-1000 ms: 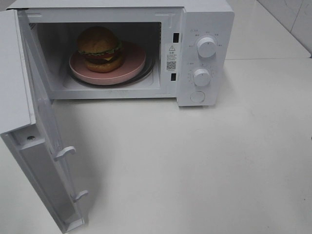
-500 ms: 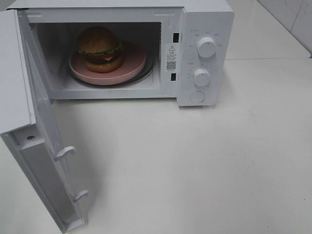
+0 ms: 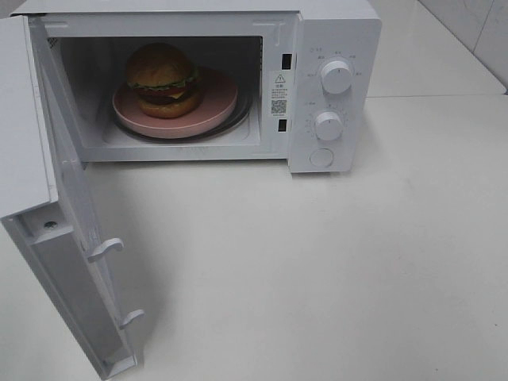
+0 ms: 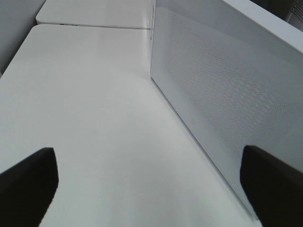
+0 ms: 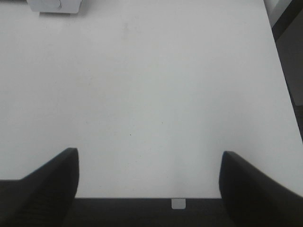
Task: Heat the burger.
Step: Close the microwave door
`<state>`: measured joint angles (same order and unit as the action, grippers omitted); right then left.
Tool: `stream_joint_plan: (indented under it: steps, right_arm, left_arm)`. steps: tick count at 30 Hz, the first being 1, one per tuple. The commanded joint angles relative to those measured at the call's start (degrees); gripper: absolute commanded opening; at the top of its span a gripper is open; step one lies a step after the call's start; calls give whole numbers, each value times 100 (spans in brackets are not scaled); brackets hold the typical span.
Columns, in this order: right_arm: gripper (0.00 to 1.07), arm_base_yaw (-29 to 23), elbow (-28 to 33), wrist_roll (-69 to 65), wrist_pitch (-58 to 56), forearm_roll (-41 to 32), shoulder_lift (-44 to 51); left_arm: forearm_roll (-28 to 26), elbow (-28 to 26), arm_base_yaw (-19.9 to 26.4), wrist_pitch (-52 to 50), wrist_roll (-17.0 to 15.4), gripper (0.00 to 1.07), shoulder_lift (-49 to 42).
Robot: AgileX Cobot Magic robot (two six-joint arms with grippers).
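Only the high view shows the burger (image 3: 163, 79): on the pink plate (image 3: 221, 107) inside the microwave (image 3: 333, 32), door (image 3: 71, 262) wide open. Left wrist: left gripper (image 4: 147, 156) spread apart beside a perforated white panel (image 4: 227, 90); right wrist: right gripper (image 5: 147, 156) spread apart over the white table (image 5: 142, 71).

The microwave (image 3: 333, 32) is cut off at the top by the exterior view's edge, its open door (image 3: 71, 270) by the left and bottom edges. The print around the 2 knobs (image 3: 336, 77) (and on the sticker (image 3: 279, 94)) is too small to be read. Only 2 cropped fingertips each are shown of the left gripper (image 4: 147, 161) and right gripper (image 5: 149, 163).
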<state>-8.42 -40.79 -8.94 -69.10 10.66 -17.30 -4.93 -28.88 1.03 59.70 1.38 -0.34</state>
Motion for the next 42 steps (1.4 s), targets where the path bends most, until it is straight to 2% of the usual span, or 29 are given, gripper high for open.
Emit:
stream_joint_plan:
  steps: [1,6,16,42]
  right_arm:
    - [76,218,212,57,223,-132,327]
    - [76,728,819,57,670,-367,1089]
    - [76,785,1192,109,1152,-464,1919]
    - [76,785,1192,160,1152,-493,1902]
  left_arm:
    - [-23,6,6,-29,0,100,-115]
    - [-23,6,6,-29,0,100,-115]
    - [-23,6,6,-29,0,100,-115]
    - [-17,6,6,-29,0,100,-103]
